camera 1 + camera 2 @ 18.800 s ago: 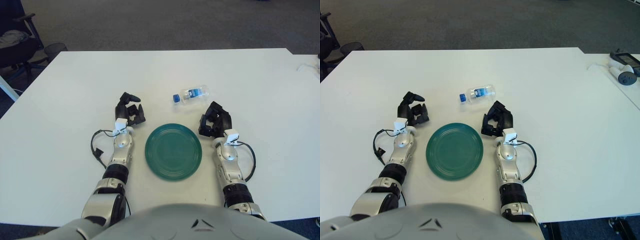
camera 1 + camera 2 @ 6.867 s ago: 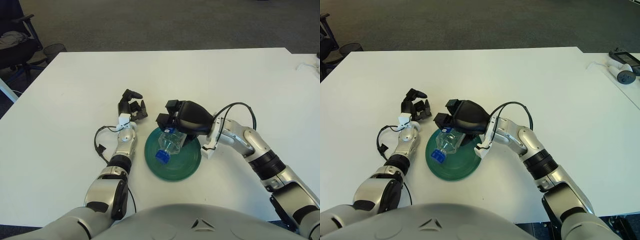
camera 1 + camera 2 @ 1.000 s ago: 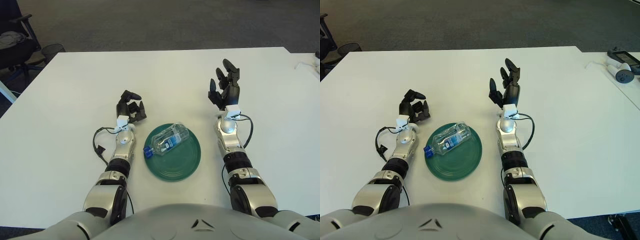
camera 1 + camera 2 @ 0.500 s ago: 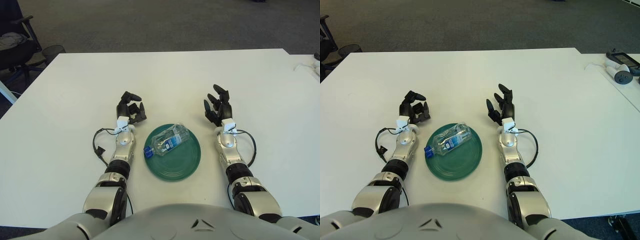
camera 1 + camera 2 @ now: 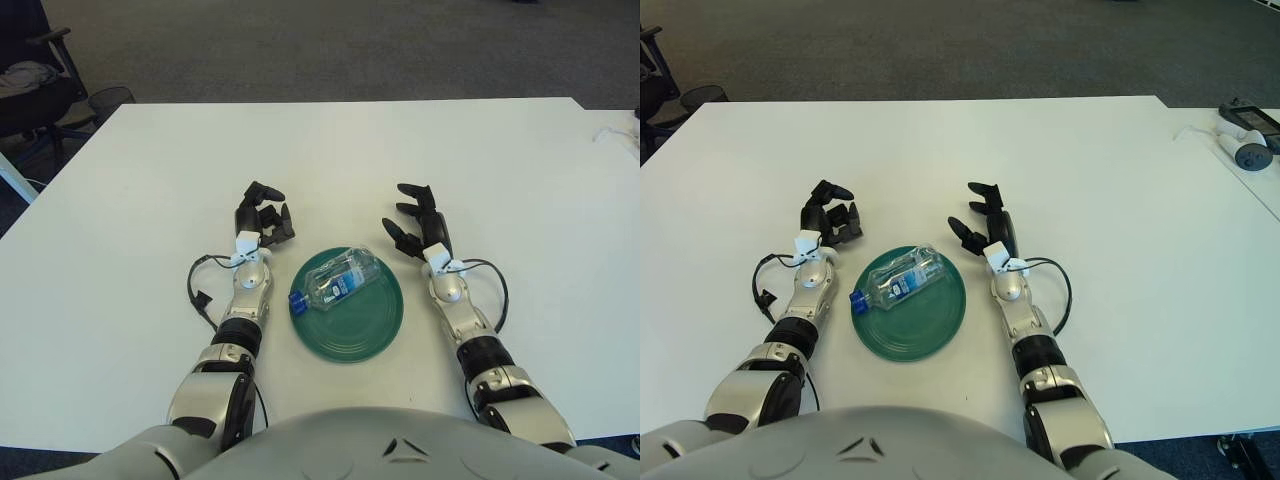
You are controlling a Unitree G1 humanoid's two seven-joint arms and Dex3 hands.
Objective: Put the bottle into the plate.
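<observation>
A clear plastic bottle (image 5: 336, 280) with a blue cap and blue label lies on its side in the round green plate (image 5: 350, 322), its cap over the plate's left rim. My right hand (image 5: 418, 226) rests on the table just right of the plate, fingers spread and empty, apart from the bottle. My left hand (image 5: 261, 218) is parked on the table left of the plate with its fingers curled, holding nothing.
The white table (image 5: 140, 180) stretches wide around the plate. A dark office chair (image 5: 30, 85) stands off the table's far left corner. A small grey device with a cable (image 5: 1243, 140) lies at the far right.
My right hand has moved left, closer to the plate, with the fingers still spread. The bottle has moved from the table onto the plate; the plate and my left hand have not moved.
</observation>
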